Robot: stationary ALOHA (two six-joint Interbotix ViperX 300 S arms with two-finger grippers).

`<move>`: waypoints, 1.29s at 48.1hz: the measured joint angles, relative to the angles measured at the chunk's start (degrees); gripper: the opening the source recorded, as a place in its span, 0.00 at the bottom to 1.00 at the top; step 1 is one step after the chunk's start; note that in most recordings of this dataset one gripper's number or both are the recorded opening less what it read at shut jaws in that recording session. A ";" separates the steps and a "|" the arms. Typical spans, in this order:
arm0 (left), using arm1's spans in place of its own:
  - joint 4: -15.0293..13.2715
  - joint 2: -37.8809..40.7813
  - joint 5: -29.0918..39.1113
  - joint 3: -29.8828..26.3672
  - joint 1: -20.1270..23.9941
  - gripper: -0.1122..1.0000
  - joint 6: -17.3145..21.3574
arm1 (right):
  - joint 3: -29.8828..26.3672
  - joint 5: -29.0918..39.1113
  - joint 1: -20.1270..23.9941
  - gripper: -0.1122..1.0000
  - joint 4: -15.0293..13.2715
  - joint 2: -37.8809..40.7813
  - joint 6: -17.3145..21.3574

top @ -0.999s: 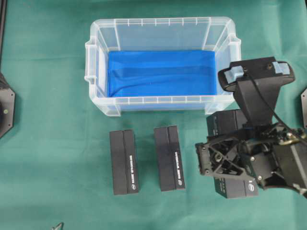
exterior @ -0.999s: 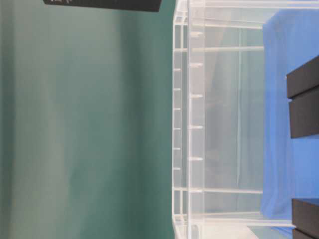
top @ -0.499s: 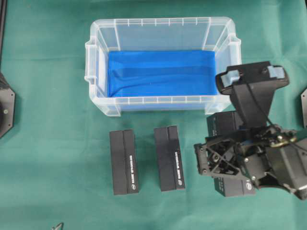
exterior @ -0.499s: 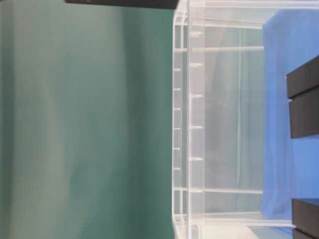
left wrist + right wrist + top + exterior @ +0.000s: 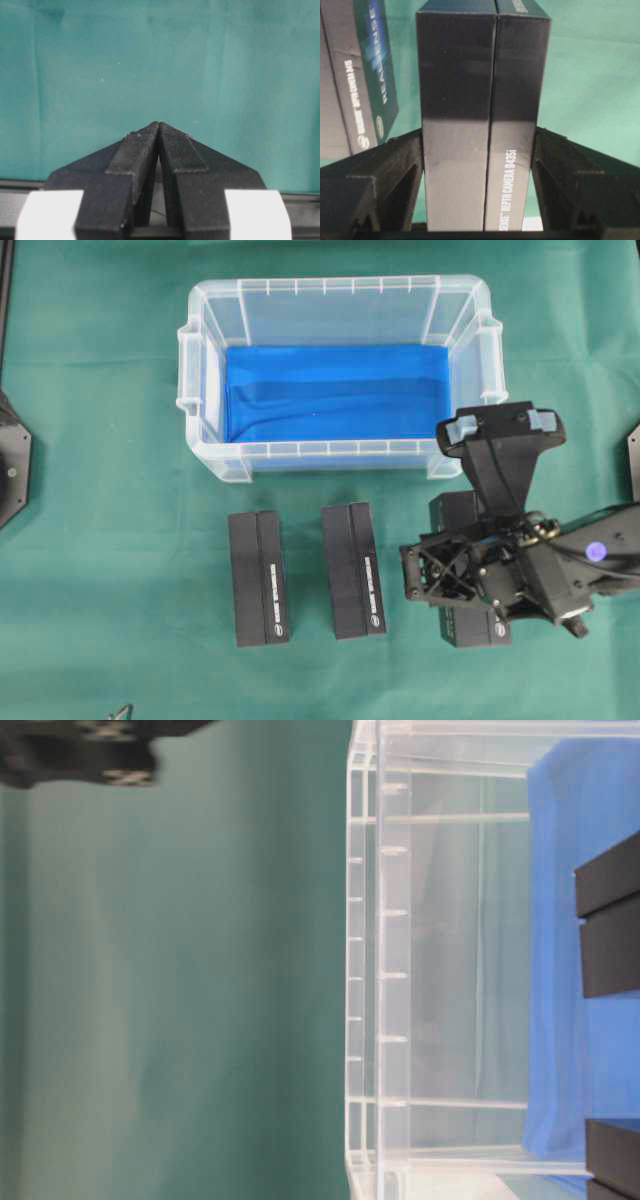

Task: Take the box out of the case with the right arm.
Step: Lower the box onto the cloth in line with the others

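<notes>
Right wrist view: right pincer (image 5: 480,220) grips the black box (image 5: 480,125) between both fingers; left pincer (image 5: 159,131) is closed, empty.

Case (image 5: 335,300) at far middle of table (image 5: 100,540). Two boxes on table, a third held above it, all on near side of case, none inside. First box (image 5: 258,578) below case left part. Second box (image 5: 352,570) just right of it, apart. Third box (image 5: 462,512) below case right corner, in right gripper (image 5: 479,175).
</notes>
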 measured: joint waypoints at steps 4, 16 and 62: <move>0.09 0.00 -0.09 -0.09 0.00 0.10 -0.09 | 2.72 -3.34 0.00 0.68 0.44 0.00 0.09; 0.09 0.09 -0.09 0.00 0.00 0.10 0.00 | 10.46 -12.57 -0.44 0.68 1.76 0.00 0.26; 0.09 0.00 -0.09 -0.09 0.00 0.10 0.00 | 13.10 -15.82 -1.49 0.68 1.76 0.00 0.26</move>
